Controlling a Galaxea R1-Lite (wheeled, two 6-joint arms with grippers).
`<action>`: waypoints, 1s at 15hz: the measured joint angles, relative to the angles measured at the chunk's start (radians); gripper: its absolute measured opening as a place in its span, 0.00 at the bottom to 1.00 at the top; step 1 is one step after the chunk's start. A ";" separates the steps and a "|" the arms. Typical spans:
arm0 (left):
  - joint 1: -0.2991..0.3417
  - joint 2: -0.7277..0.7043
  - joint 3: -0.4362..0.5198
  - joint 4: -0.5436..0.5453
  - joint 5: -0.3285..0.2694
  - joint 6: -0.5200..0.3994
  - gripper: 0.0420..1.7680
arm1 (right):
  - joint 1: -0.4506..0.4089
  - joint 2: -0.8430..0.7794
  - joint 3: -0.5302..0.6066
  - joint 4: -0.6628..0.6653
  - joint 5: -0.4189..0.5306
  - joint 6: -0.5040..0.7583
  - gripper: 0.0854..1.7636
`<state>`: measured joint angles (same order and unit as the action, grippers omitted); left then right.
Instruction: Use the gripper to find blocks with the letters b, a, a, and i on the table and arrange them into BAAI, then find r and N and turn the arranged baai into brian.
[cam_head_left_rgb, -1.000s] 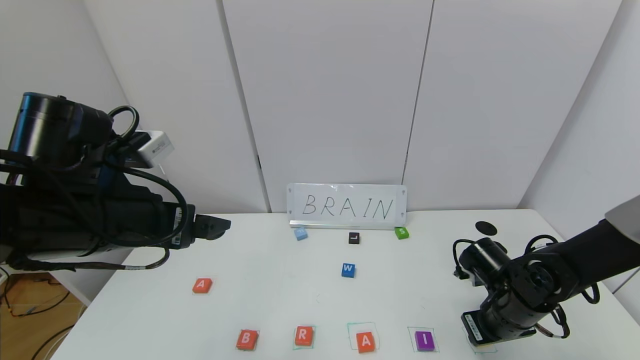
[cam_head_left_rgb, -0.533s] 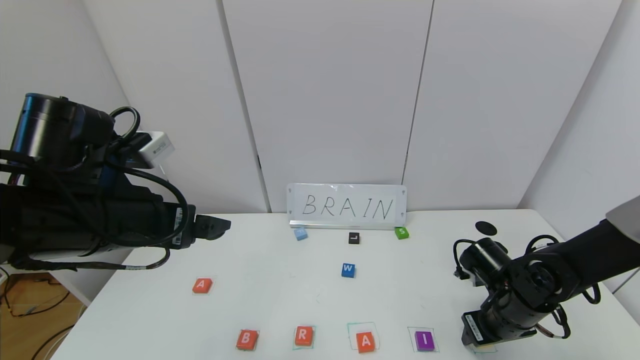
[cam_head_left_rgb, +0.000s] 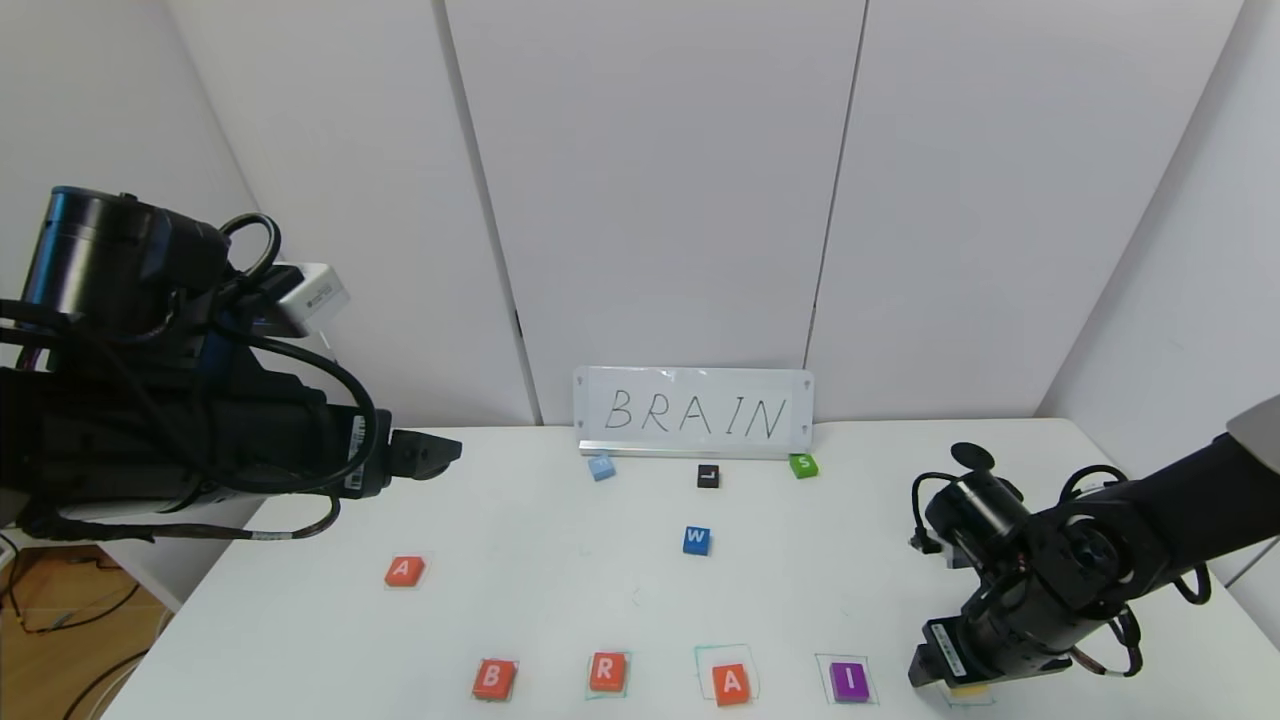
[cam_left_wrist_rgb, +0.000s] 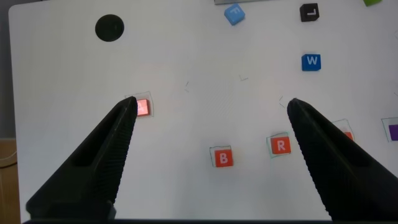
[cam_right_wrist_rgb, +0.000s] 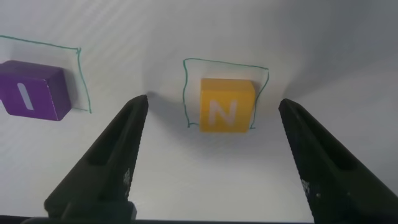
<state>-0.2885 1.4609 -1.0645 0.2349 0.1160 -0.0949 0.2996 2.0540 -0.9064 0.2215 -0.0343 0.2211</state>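
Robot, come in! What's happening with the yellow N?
Right end effector open over N. N sits in its green square beside I. Left end effector open, parked. Nothing blocking.

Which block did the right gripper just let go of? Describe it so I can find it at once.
On the table, follow the near-edge row of blocks B, R, A, I to the robot's right. Just past the purple I block, between the open right gripper fingers, lies the N block inside a green-drawn square. It is the only yellow one.
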 joint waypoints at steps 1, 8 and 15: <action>0.000 0.000 0.000 0.000 0.000 0.000 0.97 | -0.002 -0.002 -0.001 0.000 0.001 0.000 0.87; -0.001 -0.003 0.003 0.001 0.000 0.008 0.97 | -0.005 -0.050 0.001 0.000 0.020 0.000 0.93; -0.011 -0.097 0.072 0.016 0.003 0.011 0.97 | -0.005 -0.209 0.005 0.011 0.036 0.003 0.95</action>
<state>-0.2996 1.3638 -0.9923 0.2506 0.1194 -0.0840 0.2943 1.8453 -0.9015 0.2321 0.0019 0.2240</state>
